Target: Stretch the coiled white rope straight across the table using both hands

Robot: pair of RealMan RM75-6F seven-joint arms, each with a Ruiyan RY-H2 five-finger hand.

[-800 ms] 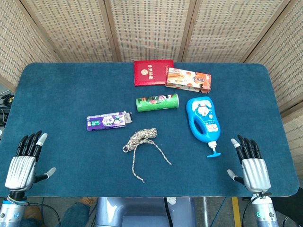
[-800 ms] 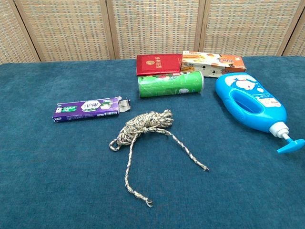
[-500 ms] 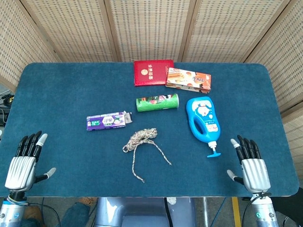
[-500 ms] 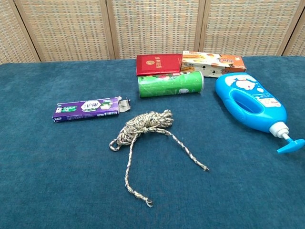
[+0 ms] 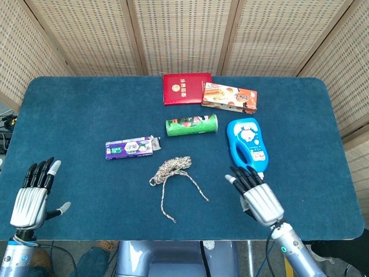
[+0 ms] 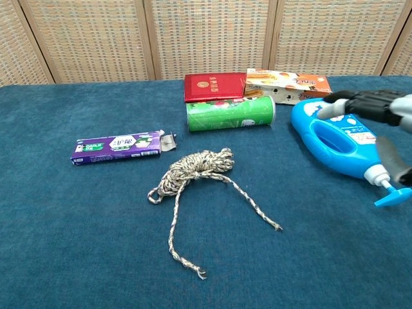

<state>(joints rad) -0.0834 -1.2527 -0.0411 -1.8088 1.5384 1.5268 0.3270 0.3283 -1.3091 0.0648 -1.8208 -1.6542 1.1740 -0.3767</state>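
The coiled white rope (image 5: 172,168) (image 6: 196,165) lies in the middle of the blue table, a small bundle with two loose ends trailing toward the near edge. My right hand (image 5: 256,195) (image 6: 380,112) hovers open to the right of the rope, in front of the blue bottle, fingers close together and holding nothing. Far off at the near left corner, my left hand (image 5: 34,192) is open too, fingers straight; the chest view does not show it.
A blue pump bottle (image 5: 247,145) lies right of the rope. A green can (image 5: 192,124) and a purple box (image 5: 129,148) lie just behind it. A red booklet (image 5: 185,88) and an orange snack box (image 5: 229,97) sit further back.
My right hand has swung left from the near right corner toward the rope and now shows in the chest view. The left hand and the rope have barely moved.
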